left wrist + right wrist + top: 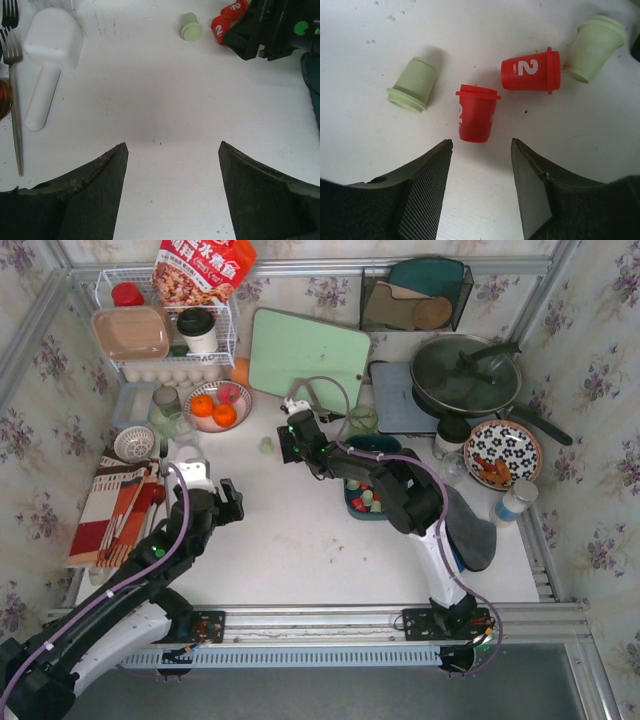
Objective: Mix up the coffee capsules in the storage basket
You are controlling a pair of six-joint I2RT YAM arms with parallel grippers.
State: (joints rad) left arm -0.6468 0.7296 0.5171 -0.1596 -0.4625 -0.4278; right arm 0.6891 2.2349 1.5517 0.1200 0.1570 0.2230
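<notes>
Coffee capsules (pixel 476 114) loose on tabletop (pixel 470 30), just beyond parted right fingers (pixel 420 195)

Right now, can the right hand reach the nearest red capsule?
Probably yes: the right hand is open and the red capsule sits just ahead of its jaws, lined up with the gap, nothing in between.

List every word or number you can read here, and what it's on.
"2": lying red capsule; the small print beside it is too small to read.
"2", twice: red capsules in the left wrist view.
Nearer red capsule: white mark, unreadable.
Right green capsule: faint print, unreadable.
Bag: large Chinese characters, too blurred to read.
</notes>
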